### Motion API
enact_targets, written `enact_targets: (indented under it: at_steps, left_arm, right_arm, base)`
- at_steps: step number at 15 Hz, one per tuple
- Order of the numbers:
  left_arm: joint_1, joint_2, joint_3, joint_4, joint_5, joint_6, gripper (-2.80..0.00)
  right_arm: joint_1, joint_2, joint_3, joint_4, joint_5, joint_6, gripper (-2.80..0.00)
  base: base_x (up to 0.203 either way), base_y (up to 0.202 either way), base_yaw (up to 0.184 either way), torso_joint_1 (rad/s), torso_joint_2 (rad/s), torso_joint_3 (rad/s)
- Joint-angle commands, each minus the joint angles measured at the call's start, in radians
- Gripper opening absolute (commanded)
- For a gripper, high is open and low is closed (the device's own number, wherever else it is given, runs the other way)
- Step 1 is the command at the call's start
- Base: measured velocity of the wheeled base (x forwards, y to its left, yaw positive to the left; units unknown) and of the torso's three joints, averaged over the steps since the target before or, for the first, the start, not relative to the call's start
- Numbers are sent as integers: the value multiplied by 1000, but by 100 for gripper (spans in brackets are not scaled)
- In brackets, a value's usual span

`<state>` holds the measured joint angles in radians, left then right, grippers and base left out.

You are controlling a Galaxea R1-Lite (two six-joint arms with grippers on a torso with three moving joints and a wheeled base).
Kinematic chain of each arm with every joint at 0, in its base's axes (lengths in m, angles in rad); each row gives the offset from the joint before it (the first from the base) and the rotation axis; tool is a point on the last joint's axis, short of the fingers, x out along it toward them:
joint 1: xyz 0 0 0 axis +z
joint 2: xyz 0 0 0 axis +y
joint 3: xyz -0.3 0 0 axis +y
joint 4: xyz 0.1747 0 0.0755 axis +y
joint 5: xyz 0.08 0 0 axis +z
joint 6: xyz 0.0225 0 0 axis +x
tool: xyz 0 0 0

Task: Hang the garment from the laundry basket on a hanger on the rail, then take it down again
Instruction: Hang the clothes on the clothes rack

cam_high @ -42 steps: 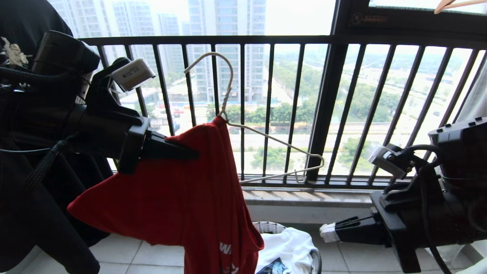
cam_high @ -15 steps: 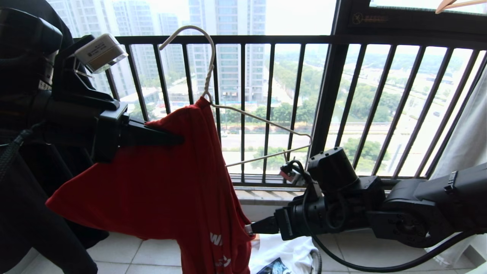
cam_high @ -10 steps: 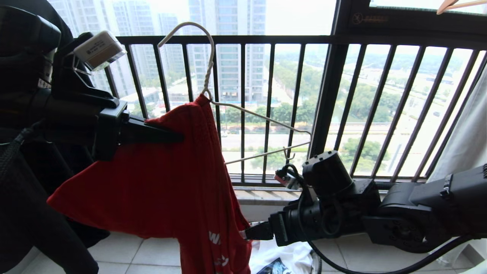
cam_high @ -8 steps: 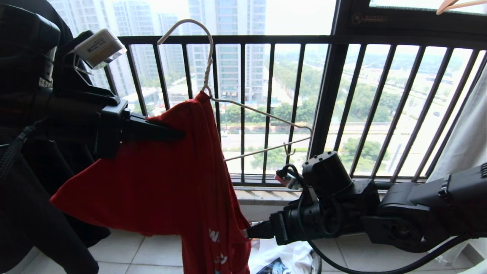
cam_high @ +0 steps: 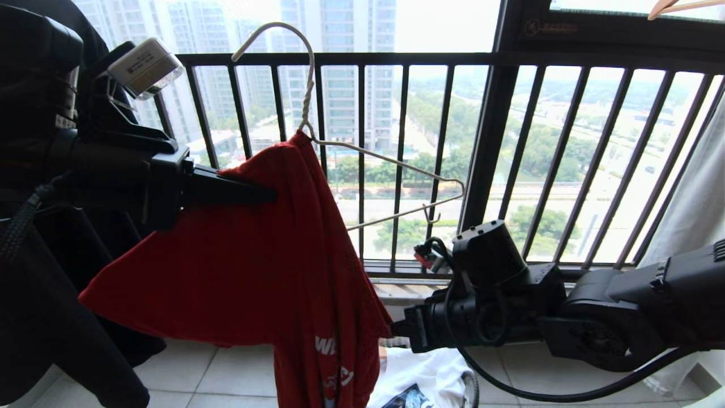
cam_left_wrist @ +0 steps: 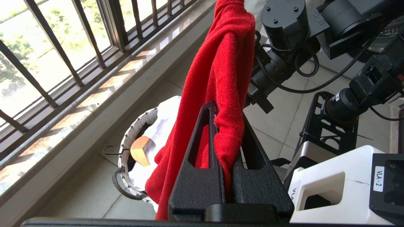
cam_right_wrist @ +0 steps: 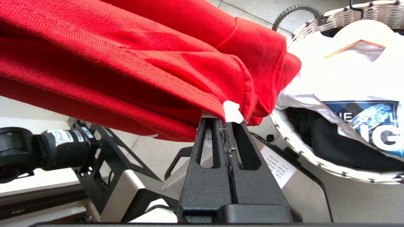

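Note:
The red garment (cam_high: 255, 255) hangs bunched on one side of the pale wire hanger (cam_high: 391, 165), whose other shoulder is bare and whose hook (cam_high: 306, 56) points up in free air. My left gripper (cam_high: 272, 195) is shut on the garment's (cam_left_wrist: 227, 63) upper fold, and in the left wrist view that gripper (cam_left_wrist: 225, 110) has red cloth squeezed between its fingers. My right gripper (cam_high: 396, 328) is lower, shut on the garment's right edge. In the right wrist view that gripper (cam_right_wrist: 222, 119) pinches the garment's neckline (cam_right_wrist: 126, 56). The laundry basket (cam_high: 471, 386) stands on the floor below. The rail is out of view.
A black barred window railing (cam_high: 362, 59) runs right behind the hanger. A black garment (cam_high: 34, 317) hangs at the left. A white printed T-shirt (cam_right_wrist: 347, 63) on a wooden hanger lies in the basket (cam_right_wrist: 303, 30). A pale curtain (cam_high: 696, 198) hangs at the right.
The right arm swung in from the right to the garment's right edge and its jaws closed there. The left gripper carried hanger and garment up and a little left.

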<state>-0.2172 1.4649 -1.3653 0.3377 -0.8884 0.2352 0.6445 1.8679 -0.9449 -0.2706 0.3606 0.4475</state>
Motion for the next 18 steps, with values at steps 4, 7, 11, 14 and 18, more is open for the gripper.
enact_targets:
  at_steps: [4,7,11,14,18]
  left_arm:
    - [1,-15,4,1,-4,2,-280]
    - [1,-34,17,1,-11,4,-280]
    - [-2,-38,29,1,-61,9,-280]
    - [-13,-32,32,1,-61,10,-280]
    - [-41,-2,40,1,-60,20,-280]
  right_arm:
    - [-115,-19,-24,-2,-5,-6,-280]
    - [-168,-24,-48,-2,-5,-10,-280]
    - [-228,-34,-70,-1,-5,-33,-280]
    - [-272,-47,-84,-1,-3,-45,-280]
    - [-338,-82,-96,3,17,-46,-280]
  base:
    - [0,0,0,0,0,0]
    - [0,0,0,0,0,0]
    - [0,0,0,0,0,0]
    - [0,0,0,0,0,0]
    - [0,0,0,0,0,0]
